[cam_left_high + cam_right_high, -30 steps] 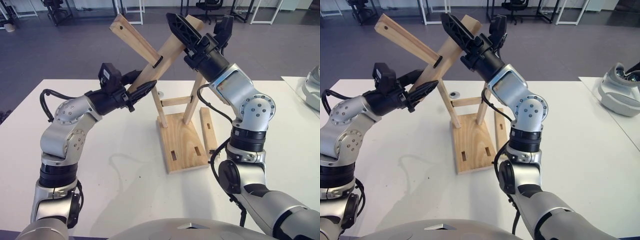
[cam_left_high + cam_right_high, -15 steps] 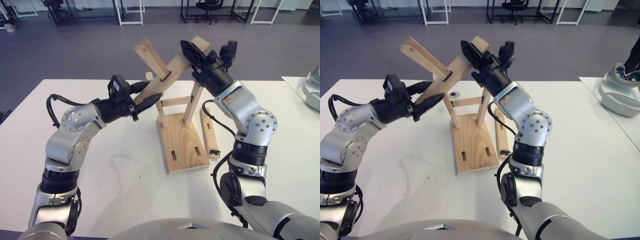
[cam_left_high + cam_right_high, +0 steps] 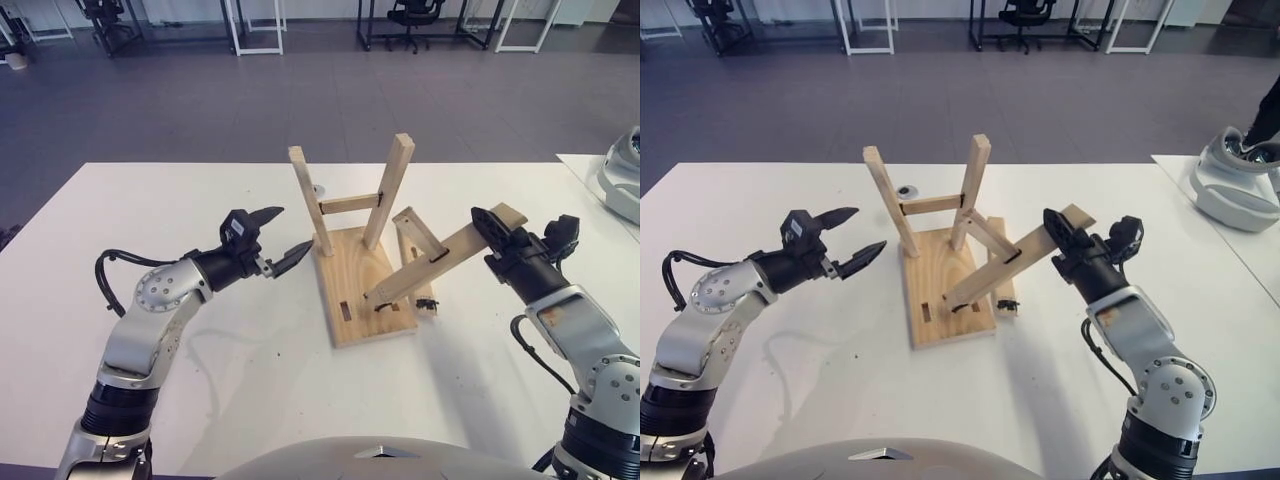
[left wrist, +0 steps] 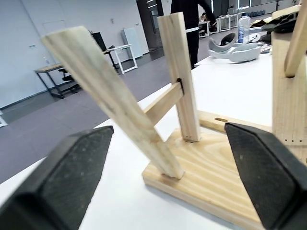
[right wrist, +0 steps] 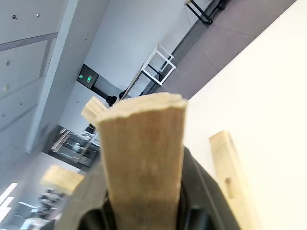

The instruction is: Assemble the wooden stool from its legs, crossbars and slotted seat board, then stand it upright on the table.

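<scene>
Well, grey floor (image 3: 200, 100), perhaps a chair (image 3: 413, 12), lies behind the table (image 3: 150, 200).

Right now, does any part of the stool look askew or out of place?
Yes. The leg assembly in the right gripper leans steeply, its lower end on the seat board, apparently not seated in a slot. The other two legs stand upright.

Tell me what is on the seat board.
Two legs joined by a crossbar stand at the far end of the seat board. The right hand holds a second leg frame tilted, its lower end on the near right; whether it enters a slot is hidden.
</scene>
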`<state>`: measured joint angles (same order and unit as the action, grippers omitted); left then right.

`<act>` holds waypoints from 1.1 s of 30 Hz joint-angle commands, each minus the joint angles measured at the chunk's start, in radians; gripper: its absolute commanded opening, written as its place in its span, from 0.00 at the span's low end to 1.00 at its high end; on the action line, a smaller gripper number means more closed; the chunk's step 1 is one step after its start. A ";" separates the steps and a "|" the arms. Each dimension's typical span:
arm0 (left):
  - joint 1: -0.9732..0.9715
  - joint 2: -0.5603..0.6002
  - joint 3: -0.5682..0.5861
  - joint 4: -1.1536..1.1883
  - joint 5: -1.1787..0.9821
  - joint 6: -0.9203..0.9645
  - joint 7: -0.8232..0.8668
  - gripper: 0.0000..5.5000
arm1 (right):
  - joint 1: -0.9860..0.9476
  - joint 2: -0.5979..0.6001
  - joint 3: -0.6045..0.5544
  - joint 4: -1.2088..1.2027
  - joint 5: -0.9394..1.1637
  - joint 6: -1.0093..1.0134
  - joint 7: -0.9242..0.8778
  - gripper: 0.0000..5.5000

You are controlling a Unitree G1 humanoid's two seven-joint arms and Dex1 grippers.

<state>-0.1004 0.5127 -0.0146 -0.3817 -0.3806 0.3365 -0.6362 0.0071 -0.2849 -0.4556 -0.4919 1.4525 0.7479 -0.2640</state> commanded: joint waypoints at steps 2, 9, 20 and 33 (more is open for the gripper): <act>0.001 -0.018 0.000 0.022 0.029 -0.023 0.024 0.78 | 0.046 -0.038 0.053 -0.022 -0.165 -0.047 0.074 0.19; 0.002 -0.015 0.008 0.040 0.036 -0.029 0.008 0.78 | 0.104 -0.083 0.022 -0.023 -0.281 -0.102 0.107 0.19; -0.002 -0.028 -0.002 0.051 0.054 -0.027 0.020 0.78 | 0.083 -0.224 0.360 -0.080 -0.659 -0.128 0.274 0.19; -0.069 -0.049 -0.019 0.103 0.088 -0.038 0.025 0.78 | -0.050 -0.123 0.454 0.115 -0.834 -0.197 0.313 0.19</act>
<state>-0.1461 0.4672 -0.0339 -0.2876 -0.3043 0.3110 -0.6193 -0.0755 -0.4124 -0.0450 -0.4677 0.6865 0.4898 0.0463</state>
